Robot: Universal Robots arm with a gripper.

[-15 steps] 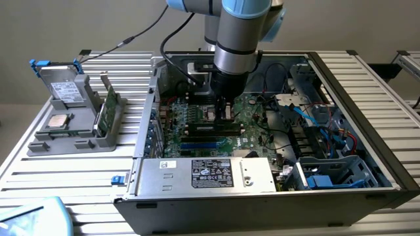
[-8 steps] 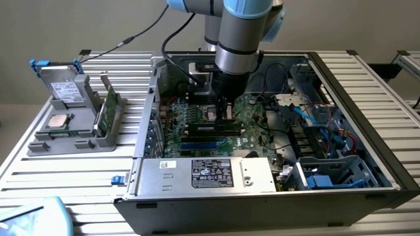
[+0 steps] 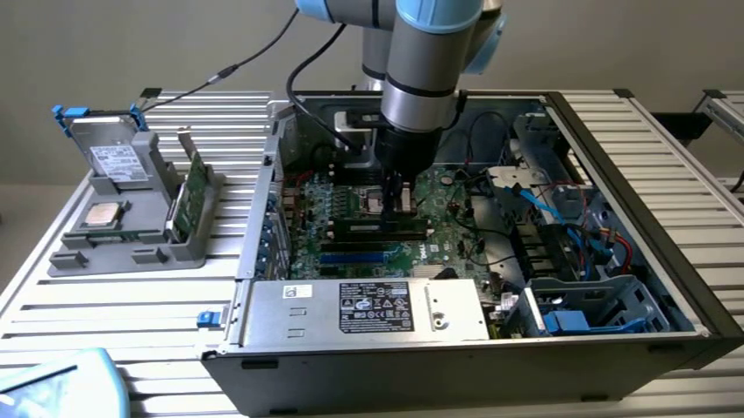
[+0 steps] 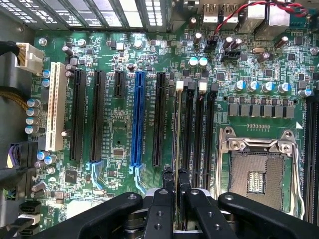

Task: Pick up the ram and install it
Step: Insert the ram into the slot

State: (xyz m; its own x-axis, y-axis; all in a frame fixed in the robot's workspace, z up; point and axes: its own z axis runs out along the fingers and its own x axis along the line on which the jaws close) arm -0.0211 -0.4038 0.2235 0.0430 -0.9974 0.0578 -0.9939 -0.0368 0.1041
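Open computer case (image 3: 465, 376), power supply (image 3: 372, 309), grey tray (image 3: 122, 252) with perhaps a processor chip (image 3: 104, 213).

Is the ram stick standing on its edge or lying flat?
On its edge: the ram shows as a thin strip pinched in the gripper.

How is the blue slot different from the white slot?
The long blue plastic slot sits between black slots, nearer the gripper; the long white plastic slot sits at the row's end, by yellowish cables. The blue slot has a pale blue latch; the white slot shows none. Both are narrow, empty and parallel on the green circuit board.
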